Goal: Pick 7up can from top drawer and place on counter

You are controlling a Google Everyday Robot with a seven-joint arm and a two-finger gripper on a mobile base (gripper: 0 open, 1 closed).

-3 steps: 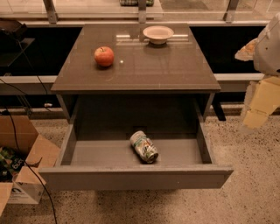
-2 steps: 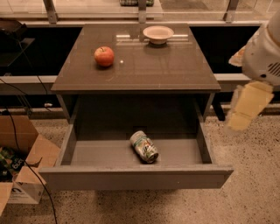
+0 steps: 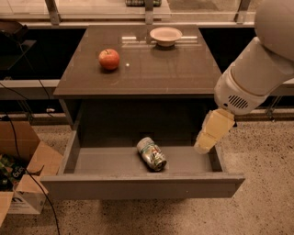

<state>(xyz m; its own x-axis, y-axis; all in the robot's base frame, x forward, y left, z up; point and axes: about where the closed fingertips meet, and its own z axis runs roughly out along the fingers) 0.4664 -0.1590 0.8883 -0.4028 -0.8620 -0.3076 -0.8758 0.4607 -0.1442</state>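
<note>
The 7up can (image 3: 152,154) lies on its side in the middle of the open top drawer (image 3: 138,186), silver end toward the front. The drawer is pulled fully out from the grey cabinet. The counter (image 3: 147,69) is the glossy dark top above it. My gripper (image 3: 212,131) hangs from the white arm at the right, above the drawer's right side wall, to the right of the can and apart from it.
A red apple (image 3: 109,59) sits on the counter's left half and a white bowl (image 3: 166,35) at its back edge. A pale ledge with metal posts (image 3: 148,9) runs behind. Cardboard boxes (image 3: 23,183) and cables stand on the floor at the left.
The arm has swung in from the right edge, leftward and down, bringing the gripper over the drawer's right side. The can, apple and bowl have not moved.
</note>
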